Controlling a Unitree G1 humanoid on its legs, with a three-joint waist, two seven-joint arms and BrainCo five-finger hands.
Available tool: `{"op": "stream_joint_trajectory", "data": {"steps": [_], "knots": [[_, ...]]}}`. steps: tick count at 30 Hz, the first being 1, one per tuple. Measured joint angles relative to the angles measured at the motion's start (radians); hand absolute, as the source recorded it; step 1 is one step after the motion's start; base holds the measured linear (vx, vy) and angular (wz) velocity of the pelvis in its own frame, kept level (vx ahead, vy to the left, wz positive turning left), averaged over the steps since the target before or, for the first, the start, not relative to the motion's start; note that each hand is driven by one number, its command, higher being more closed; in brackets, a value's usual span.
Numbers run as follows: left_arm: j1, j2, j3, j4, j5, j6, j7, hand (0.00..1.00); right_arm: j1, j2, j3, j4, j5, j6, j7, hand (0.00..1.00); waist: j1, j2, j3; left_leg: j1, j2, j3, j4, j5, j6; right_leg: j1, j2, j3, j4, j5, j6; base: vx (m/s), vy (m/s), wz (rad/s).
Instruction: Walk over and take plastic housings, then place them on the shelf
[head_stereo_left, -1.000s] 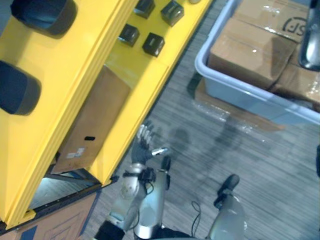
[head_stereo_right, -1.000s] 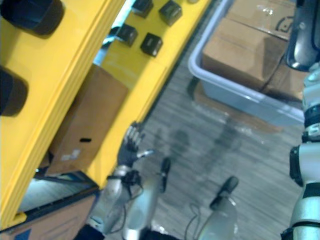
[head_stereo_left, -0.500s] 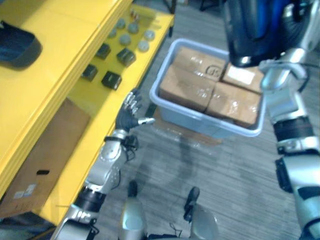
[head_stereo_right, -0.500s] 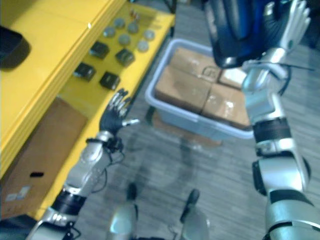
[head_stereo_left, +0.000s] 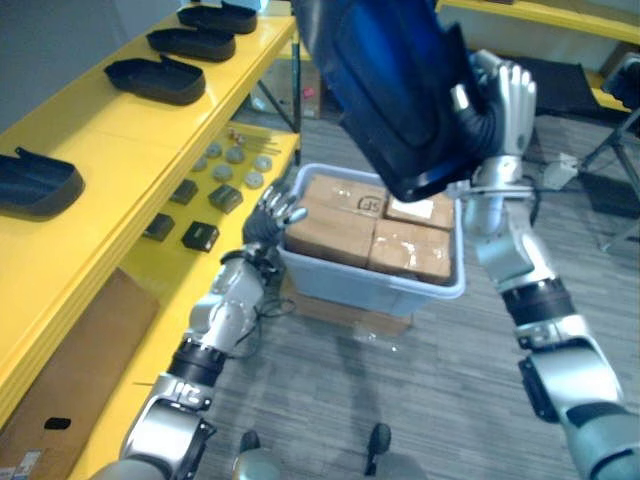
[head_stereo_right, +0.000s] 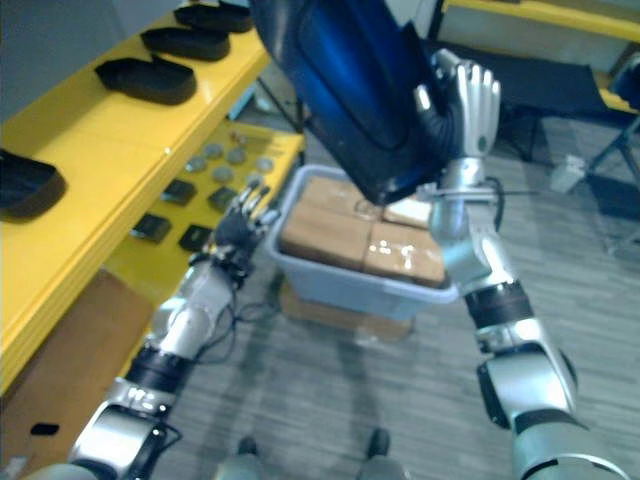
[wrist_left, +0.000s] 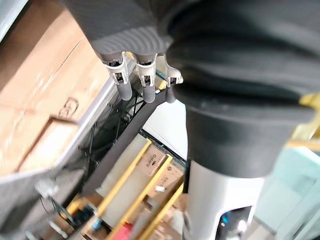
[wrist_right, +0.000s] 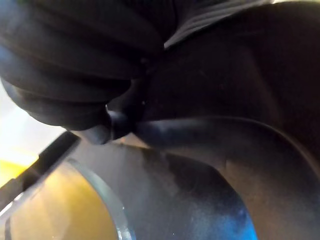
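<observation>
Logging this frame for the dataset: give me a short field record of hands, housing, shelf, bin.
right hand: raised, thumb and fingers pinching a large dark blue plastic housing
left hand: open, empty, near the bin's shelf-side corner
shelf: yellow; top level holds several dark housings
lower level: small black blocks, round grey parts
bin: grey-blue, packed with cardboard boxes
stage: housing in hand, not yet on shelf
</observation>
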Motion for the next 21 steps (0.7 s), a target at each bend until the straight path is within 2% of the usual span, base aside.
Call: {"op": "stream_joint_trajectory", "data": {"steps": [1, 3, 14, 21], "knots": [[-0.002, -0.005, 0.0, 0.018, -0.056, 0.016, -0.002, 0.0, 0.001, 0.013, 0.015, 0.012, -0.012, 0.0, 0.002, 1.0, -0.001, 0.0, -0.001, 0.011, 0.0, 0.0, -0.005, 0.002, 0.0, 0.011, 0.0, 0.0, -0.002, 0.0, 0.0, 0.0, 0.0, 0.0], [-0.006, -0.009, -0.01, 0.02, -0.09, 0.027, -0.003, 0.0, 0.001, 0.025, 0.025, 0.019, -0.02, 0.0, 0.013, 1.0, -0.001, 0.0, -0.002, 0.018, -0.002, 0.0, -0.007, 0.002, 0.0, 0.022, 0.0, -0.002, -0.009, 0.003, 0.001, 0.0, 0.0, 0.0], [-0.015, -0.046, -0.022, 0.024, -0.121, 0.022, -0.002, 0.0, 0.001, 0.052, 0.114, 0.071, -0.057, 0.006, 0.025, 1.0, 0.003, -0.003, -0.044, 0.026, -0.006, -0.014, -0.022, 0.011, 0.0, 0.038, -0.001, -0.02, -0.027, 0.009, 0.002, 0.0, 0.004, 0.03], [-0.042, -0.058, -0.058, 0.024, -0.121, 0.021, -0.004, 0.0, -0.001, 0.089, 0.149, 0.125, -0.058, 0.043, 0.043, 1.0, 0.021, -0.004, -0.047, 0.026, -0.006, -0.02, -0.023, 0.012, 0.0, 0.046, -0.001, -0.024, -0.028, 0.01, 0.001, -0.02, 0.003, 0.01]]}}
